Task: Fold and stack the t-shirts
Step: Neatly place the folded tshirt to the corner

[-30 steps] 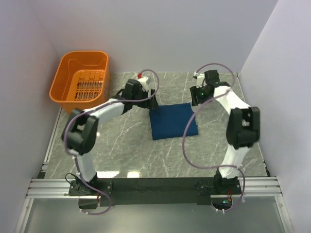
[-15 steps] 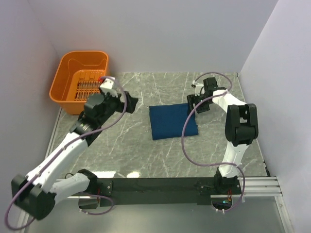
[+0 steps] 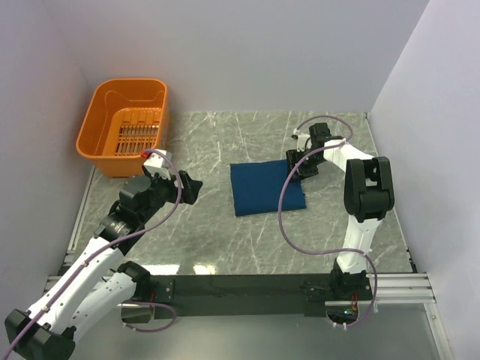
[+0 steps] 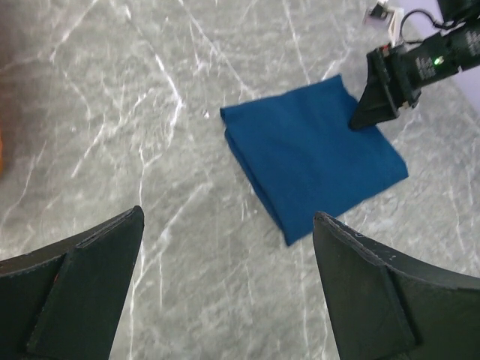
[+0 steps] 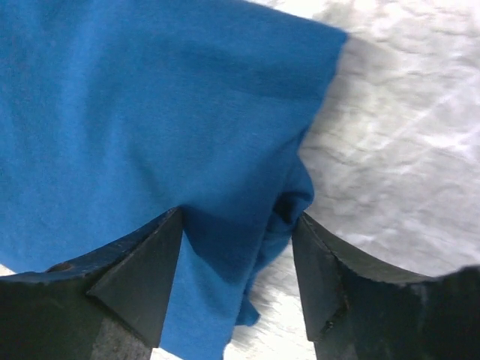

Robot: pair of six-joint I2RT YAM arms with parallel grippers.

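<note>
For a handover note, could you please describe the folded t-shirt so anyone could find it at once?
On the grey marble table, look just right of centre, by the right pincer. There lies the t-shirt, folded into a flat rectangle. It is the only blue thing; the orange basket stands at the far left corner.

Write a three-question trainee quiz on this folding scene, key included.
1. True or false: the t-shirt lies folded flat on the table.
2. Short answer: are the left hand's jaws open or shut?
3. Multiple choice: what is at the t-shirt's far right corner? A) the left hand B) the right hand C) neither hand

Key: 1 true; 2 open; 3 B.
</note>
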